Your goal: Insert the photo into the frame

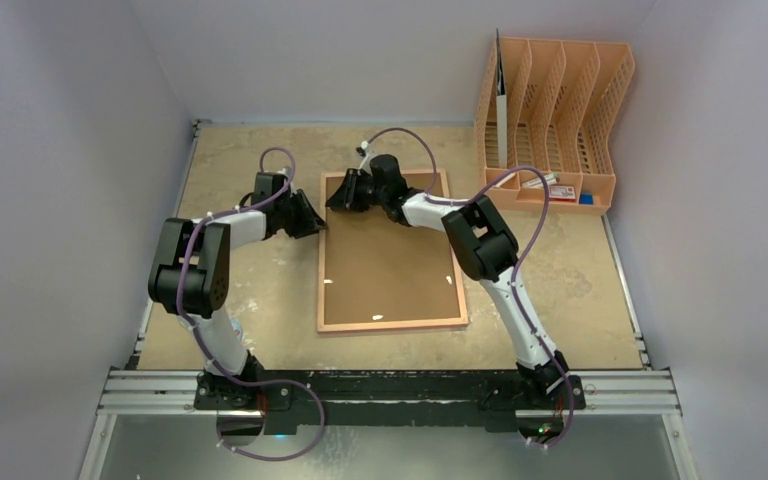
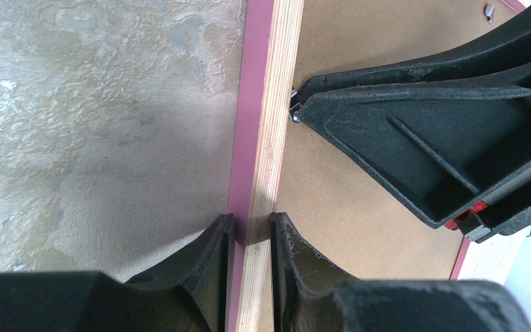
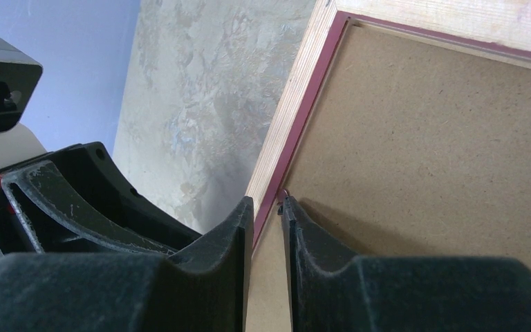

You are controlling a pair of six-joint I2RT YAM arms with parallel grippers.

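Frame [image 1: 390,324] lies back up in the middle of your table [image 1: 260,290], its long sides running away from the arm bases, with the brown backing [image 1: 390,260] seated inside the rails. Both your arms reach to its far left corner.

Your left gripper [image 2: 249,220] is clamped across the left rail: one finger presses the pink outer edge and the other sits against the inner side of the pale wood, over the backing.

Your right gripper [image 3: 268,200] comes in from the right, over the backing, with its tips at the inner edge of the same rail, a little farther along than the left. Its jaws stand almost together, with only a thin gap between them. From the left wrist you can see a small metal tab [image 2: 294,111] right at those tips, but you cannot tell whether they pinch it or merely touch it.

An orange rack [image 1: 560,90] stands at the far right corner, well apart from the frame.
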